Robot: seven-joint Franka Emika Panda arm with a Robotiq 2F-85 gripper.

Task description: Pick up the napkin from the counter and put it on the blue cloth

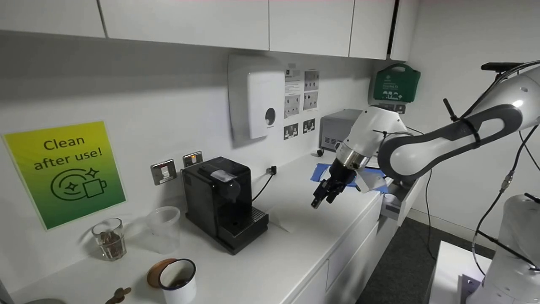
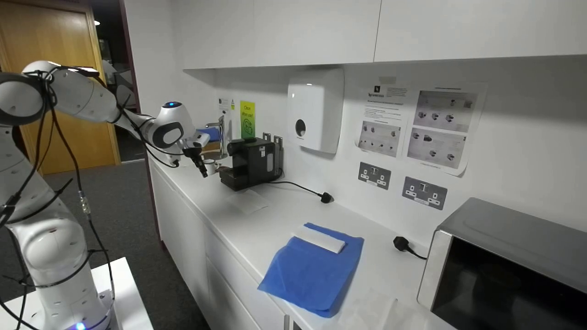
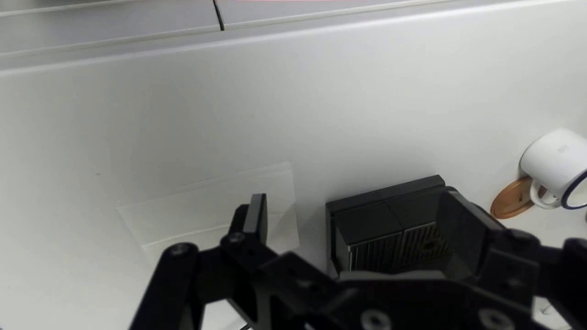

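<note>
The napkin [image 2: 247, 200] is a thin, whitish, creased sheet. It lies flat on the white counter [image 2: 220, 220] beside the black coffee machine. It shows faintly in an exterior view [image 1: 280, 219] and left of centre in the wrist view [image 3: 206, 201], partly hidden by a finger. The blue cloth [image 2: 312, 275] lies farther along the counter, toward the microwave, with a folded white piece [image 2: 319, 239] on its far part. My gripper [image 1: 323, 202] is above the counter, near the coffee machine. In the wrist view my gripper [image 3: 355, 195] is open, its fingers wide apart with nothing held.
The coffee machine [image 2: 252, 162] stands close to the napkin, its cable [image 2: 298, 185] running along the counter. A white mug [image 1: 181, 289] and clear cups [image 1: 164, 230] are beyond it. A microwave [image 2: 500, 247] stands at the opposite end. A drawer [image 1: 405, 202] is pulled out. Cabinets [image 1: 190, 21] hang above.
</note>
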